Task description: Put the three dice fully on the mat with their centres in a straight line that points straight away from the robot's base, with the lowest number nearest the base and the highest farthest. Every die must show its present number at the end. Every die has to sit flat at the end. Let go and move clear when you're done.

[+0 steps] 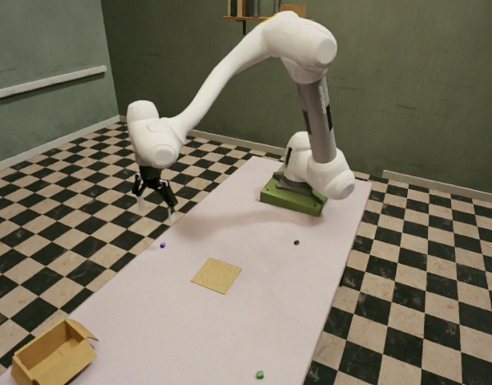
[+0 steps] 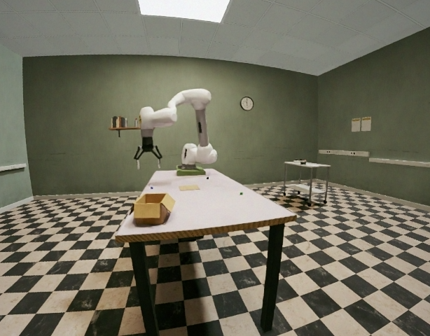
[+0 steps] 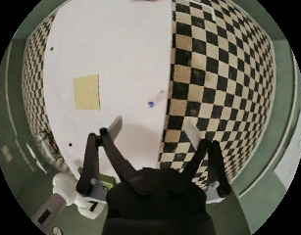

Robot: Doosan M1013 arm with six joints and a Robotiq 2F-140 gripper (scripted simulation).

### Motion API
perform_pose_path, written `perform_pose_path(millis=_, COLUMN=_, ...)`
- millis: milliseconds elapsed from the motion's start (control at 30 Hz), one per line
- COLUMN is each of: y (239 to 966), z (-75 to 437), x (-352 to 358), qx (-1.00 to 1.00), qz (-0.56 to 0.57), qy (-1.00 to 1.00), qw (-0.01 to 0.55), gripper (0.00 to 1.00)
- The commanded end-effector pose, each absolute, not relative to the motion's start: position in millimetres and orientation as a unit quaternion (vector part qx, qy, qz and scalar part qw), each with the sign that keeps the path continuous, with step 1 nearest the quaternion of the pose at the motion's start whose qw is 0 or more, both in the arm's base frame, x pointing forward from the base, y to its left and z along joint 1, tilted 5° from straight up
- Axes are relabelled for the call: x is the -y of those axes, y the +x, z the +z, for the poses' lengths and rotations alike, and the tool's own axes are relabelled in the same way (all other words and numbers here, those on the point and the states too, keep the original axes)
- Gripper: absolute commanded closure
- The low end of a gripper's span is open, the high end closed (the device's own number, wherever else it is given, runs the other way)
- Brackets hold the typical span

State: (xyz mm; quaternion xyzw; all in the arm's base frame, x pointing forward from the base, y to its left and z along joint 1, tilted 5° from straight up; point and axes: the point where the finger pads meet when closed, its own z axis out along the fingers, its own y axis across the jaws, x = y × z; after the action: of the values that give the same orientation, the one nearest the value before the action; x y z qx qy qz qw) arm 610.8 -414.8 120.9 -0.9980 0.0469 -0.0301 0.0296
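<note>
A long rectangular bench with a pale pinkish-white top, wood-patterned edge and dark legs [image 1: 279, 265] [image 2: 222, 211] [image 3: 135, 54] carries everything the task needs. At its far end in the exterior view, the white, grey-sectioned six-joint arm [image 1: 238, 58] [image 2: 202, 97] [image 3: 67, 188] stands on a thick green rectangular base block [image 1: 275, 199] [image 2: 178, 172] [image 3: 107, 180]. The arm reaches out over one long side and ends in the black two-fingered tool with pale fingertips [image 1: 155, 214] [image 2: 148, 166]. The tool is spread wide, with nothing between its fingers, and hangs above the level of the bench top.

An open tan cardboard box [image 1: 58, 360] [image 2: 148, 213] sits near the bench end opposite the base. The thin square tan mat [image 1: 216, 275] [image 2: 189, 187] [image 3: 86, 92] lies flat, well apart from the box.

All three small dice rest on the bench, off the mat: the blue die [image 1: 163, 245] [image 2: 151, 187] [image 3: 150, 104] near the long edge below the arm's reach, the black die [image 1: 296, 242] [image 2: 207, 178] [image 3: 70, 144] nearest the base, and the green die [image 1: 260, 374] [image 2: 241, 193] [image 3: 52, 48] near the opposite long edge. Their numbers are too small to tell.
</note>
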Motion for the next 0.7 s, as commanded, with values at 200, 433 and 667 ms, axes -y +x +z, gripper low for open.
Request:
perform_pose_path(millis=200, y=612, z=107, x=415, qx=-0.048, qz=-0.031, qy=-0.998, qw=0.028, gripper=0.0)
perform_pose_path(millis=433, y=614, z=70, x=413, qx=-0.048, qz=-0.031, qy=-0.998, qw=0.028, gripper=0.0)
perform_pose_path(millis=667, y=617, z=28, x=412, qx=-0.048, qz=-0.031, qy=-0.998, qw=0.028, gripper=0.0)
